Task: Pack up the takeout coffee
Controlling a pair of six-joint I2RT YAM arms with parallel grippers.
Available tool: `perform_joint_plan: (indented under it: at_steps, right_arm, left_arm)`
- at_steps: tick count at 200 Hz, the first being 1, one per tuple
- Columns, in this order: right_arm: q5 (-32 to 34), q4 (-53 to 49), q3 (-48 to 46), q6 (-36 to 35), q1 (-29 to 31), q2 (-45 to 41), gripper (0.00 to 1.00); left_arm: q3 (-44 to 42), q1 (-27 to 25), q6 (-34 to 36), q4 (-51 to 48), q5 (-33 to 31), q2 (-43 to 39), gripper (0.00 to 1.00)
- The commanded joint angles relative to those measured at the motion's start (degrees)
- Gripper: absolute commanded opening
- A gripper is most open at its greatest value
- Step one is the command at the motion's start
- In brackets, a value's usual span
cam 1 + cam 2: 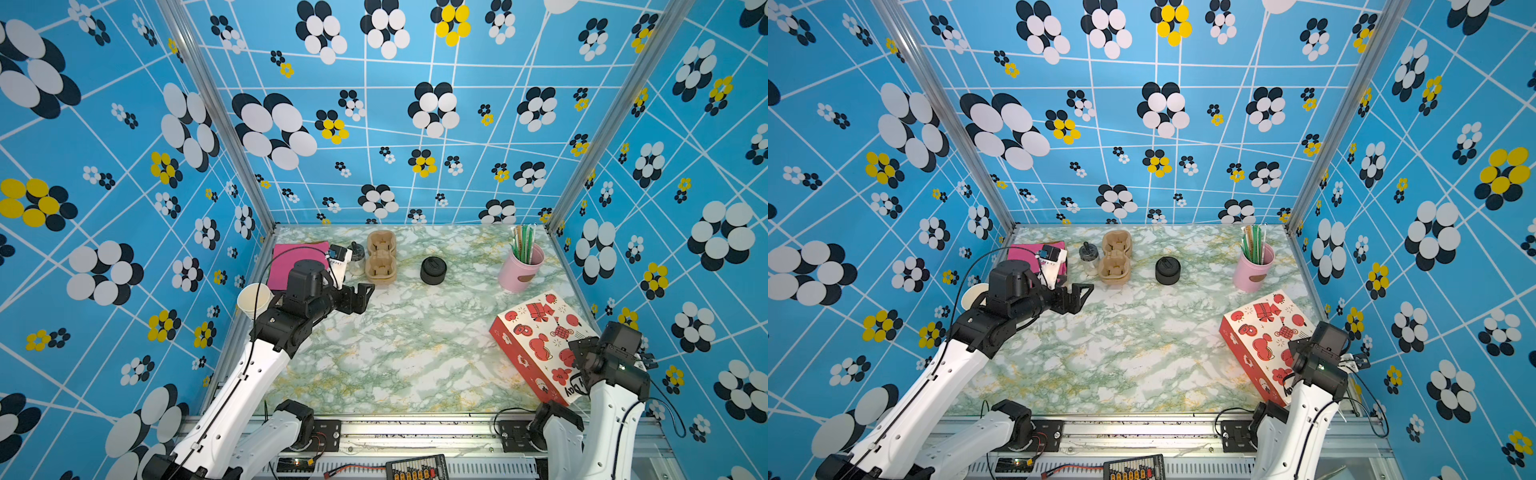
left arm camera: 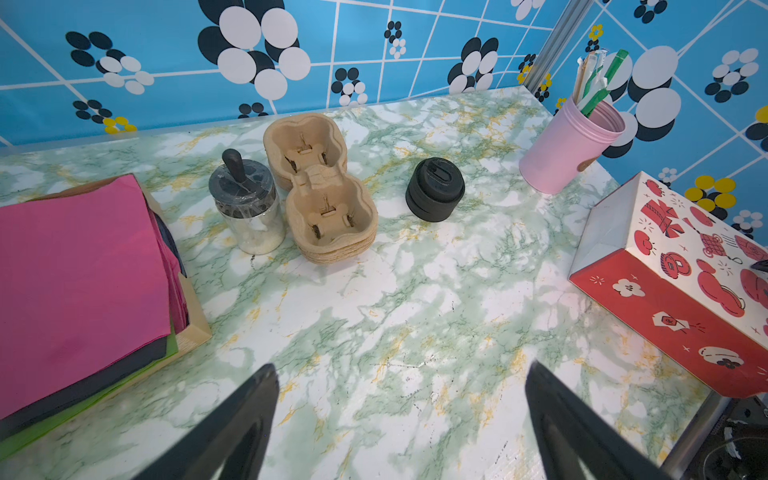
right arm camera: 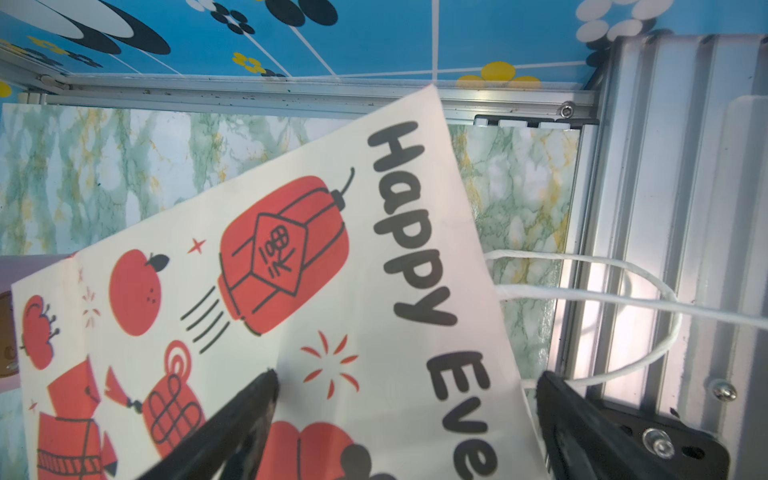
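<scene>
- Right gripper hangs wide open over the paper bag, lower right in both top views.
- Left gripper, also wide and empty, points right at centre-left.
- No lidded takeout coffee shows; lidless cups sit left, behind that claw, and black lids up-right; it is nearer both.

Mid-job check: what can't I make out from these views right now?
- Paper cups: both top views, left arm covers part; count unclear.
- Paper bag opening: top views, right arm hides it; right wrist view cuts off the lettering.
- A lidded cup: seen in no view.
</scene>
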Motion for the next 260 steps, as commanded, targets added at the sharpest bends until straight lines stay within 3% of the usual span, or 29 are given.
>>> perform_joint_plan:
  at_steps: [1, 23, 75, 136, 187, 220, 260]
  right_arm:
    - [-0.3, 1.4, -0.8, 0.3, -0.6, 0.0, 0.99]
    - [-0.1, 1.9, -1.1, 0.2, -0.7, -0.2, 0.91]
    - [1.5, 1.8, -0.4, -1.1, -0.7, -2.2, 0.45]
    - [2.0, 2.3, 2.1, -4.0, -0.6, -4.0, 0.00]
    - [1.4, 2.1, 5.6, -7.0, -0.7, -3.8, 0.00]
    - [-2.5, 1.3, 8.5, -8.3, -0.6, -2.4, 0.00]
    - [-1.4, -1.3, 10.7, -10.9, -0.6, -2.8, 0.50]
  left_arm:
    - [-1.0, -0.6, -0.2, 1.3, 0.0, -0.8, 0.94]
    - [-1.2, -0.8, -0.4, 1.7, -0.1, -0.9, 0.94]
    - [-1.4, -1.3, -0.5, 2.1, -0.4, -1.1, 0.93]
    - [-2.1, -1.7, -0.8, 3.0, -0.5, -1.5, 0.93]
    - [-2.6, -1.8, -0.9, 3.8, -0.4, -1.7, 0.93]
    - [-2.8, -1.9, -0.9, 4.1, -0.1, -2.0, 0.94]
    - [-3.2, -1.9, -0.9, 4.3, 0.3, -2.2, 0.94]
